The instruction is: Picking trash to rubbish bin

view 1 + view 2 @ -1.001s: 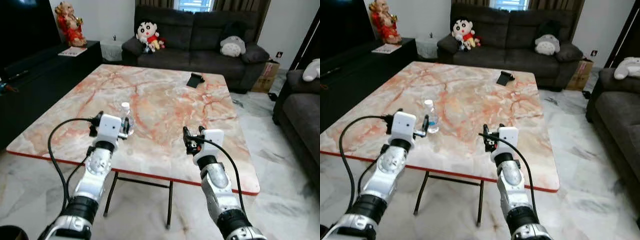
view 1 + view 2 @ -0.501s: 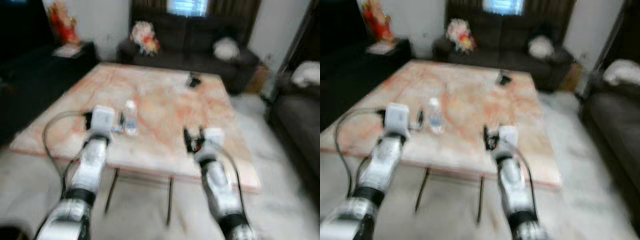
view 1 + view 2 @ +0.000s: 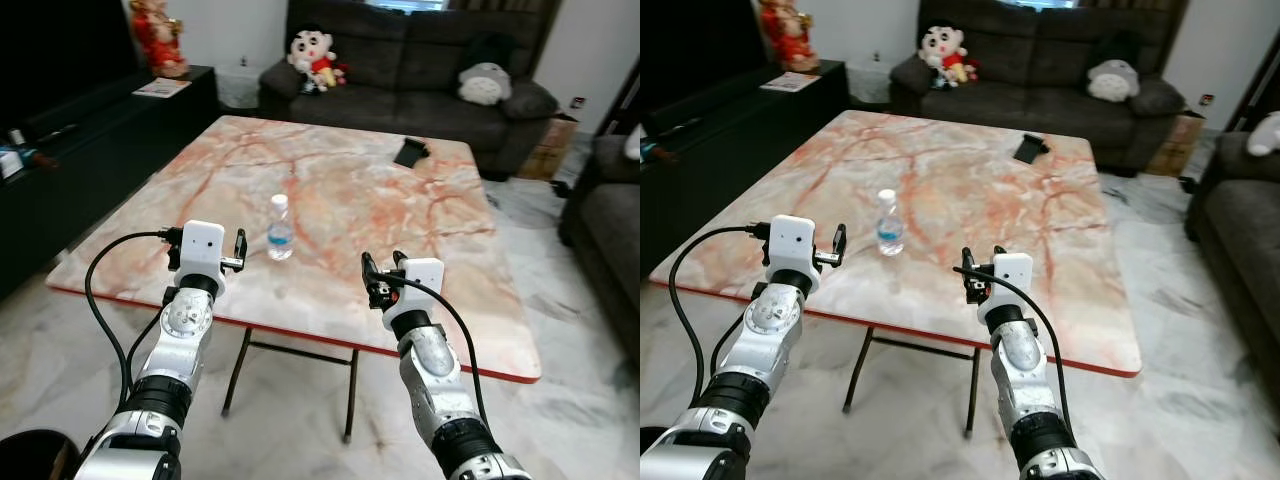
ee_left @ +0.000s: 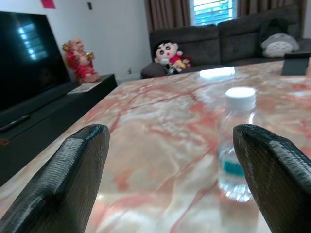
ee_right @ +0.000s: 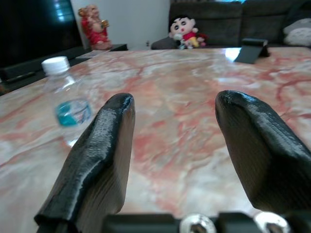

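A small clear water bottle [image 3: 281, 228] with a white cap and a blue label stands upright on the marble table [image 3: 350, 190], near its front left part. My left gripper [image 3: 206, 240] hovers over the table's front edge, a little left of the bottle and nearer to me, open wide with nothing in it. In the left wrist view the bottle [image 4: 238, 145] sits ahead, close to one fingertip [image 4: 265, 160]. My right gripper [image 3: 383, 268] is open and empty above the front edge, right of the bottle [image 5: 68, 102].
A black object [image 3: 411, 152] lies on the table's far side. A dark sofa [image 3: 420, 60] with plush toys stands behind, another sofa [image 3: 605, 200] at the right, a black TV cabinet [image 3: 90, 130] at the left. A dark round thing [image 3: 30, 455] sits at my lower left.
The whole picture has shifted and was blurred half a second ago, so the camera moved. The bottle was right beside my left gripper; now it stands apart from it, ahead and right.
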`<state>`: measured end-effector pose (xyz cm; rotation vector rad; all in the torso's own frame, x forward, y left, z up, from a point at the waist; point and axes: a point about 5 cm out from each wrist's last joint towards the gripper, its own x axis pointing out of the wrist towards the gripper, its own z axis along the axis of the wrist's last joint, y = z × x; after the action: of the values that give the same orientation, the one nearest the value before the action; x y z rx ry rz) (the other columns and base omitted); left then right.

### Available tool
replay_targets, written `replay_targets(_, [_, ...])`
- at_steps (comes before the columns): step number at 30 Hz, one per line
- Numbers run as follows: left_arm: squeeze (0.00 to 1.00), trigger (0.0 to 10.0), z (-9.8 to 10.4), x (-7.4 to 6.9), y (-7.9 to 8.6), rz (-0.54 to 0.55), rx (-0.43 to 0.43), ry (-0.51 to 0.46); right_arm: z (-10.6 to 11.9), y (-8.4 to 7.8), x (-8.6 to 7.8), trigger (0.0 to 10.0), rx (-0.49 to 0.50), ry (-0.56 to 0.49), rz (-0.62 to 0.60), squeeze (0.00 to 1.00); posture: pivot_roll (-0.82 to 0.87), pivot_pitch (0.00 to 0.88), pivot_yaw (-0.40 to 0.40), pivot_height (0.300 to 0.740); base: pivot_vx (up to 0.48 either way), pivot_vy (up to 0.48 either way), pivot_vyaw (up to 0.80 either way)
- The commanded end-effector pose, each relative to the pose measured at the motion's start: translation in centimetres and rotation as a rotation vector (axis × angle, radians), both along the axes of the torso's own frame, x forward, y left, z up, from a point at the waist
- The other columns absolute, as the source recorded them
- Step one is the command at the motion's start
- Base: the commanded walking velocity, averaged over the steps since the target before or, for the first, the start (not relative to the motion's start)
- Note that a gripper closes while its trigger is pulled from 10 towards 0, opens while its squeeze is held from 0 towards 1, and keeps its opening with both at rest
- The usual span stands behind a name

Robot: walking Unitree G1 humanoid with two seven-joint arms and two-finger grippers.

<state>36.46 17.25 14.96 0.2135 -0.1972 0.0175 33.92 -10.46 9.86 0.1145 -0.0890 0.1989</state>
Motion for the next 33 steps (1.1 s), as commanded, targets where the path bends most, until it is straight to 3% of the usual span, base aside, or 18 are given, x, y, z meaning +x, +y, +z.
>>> replay_targets(1, [0.00, 10.0, 0.8, 0.2, -0.3, -0.013, 0.003, -0.031, 0.5, 0.0, 0.2, 10.0, -0.003, -0.016, 0.003, 0.00, 0.14, 0.000, -0.048, 0.740, 0.285, 0.000, 0.00])
replay_targets(16, [0.00, 10.0, 1.3, 0.0, -1.5, -0.060, 0.024, -0.073, 0.5, -0.1, 0.3, 10.0, -0.004, -0.016, -0.002, 0.00, 0.14, 0.000, -0.056, 0.740, 0.284, 0.000, 0.00])
replay_targets(21, [0.00, 10.0, 1.8, -0.2, -2.2, -0.123, 0.015, -0.102, 0.6, -0.1, 0.3, 10.0, -0.002, -0.018, -0.005, 0.00, 0.14, 0.000, -0.055, 0.740, 0.286, 0.000, 0.00])
replay_targets(27, [0.00, 10.0, 4.0, -0.6, -3.0, -0.193, 0.014, -0.210, 0.7, -0.1, 0.3, 10.0, 0.007, -0.026, -0.008, 0.00, 0.14, 0.000, -0.056, 0.740, 0.292, 0.000, 0.00])
replay_targets(33, [0.00, 10.0, 4.7, -0.6, -3.2, -0.214, 0.016, -0.225, 0.7, -0.1, 0.3, 10.0, 0.007, -0.026, -0.007, 0.00, 0.14, 0.000, -0.056, 0.740, 0.314, 0.000, 0.00])
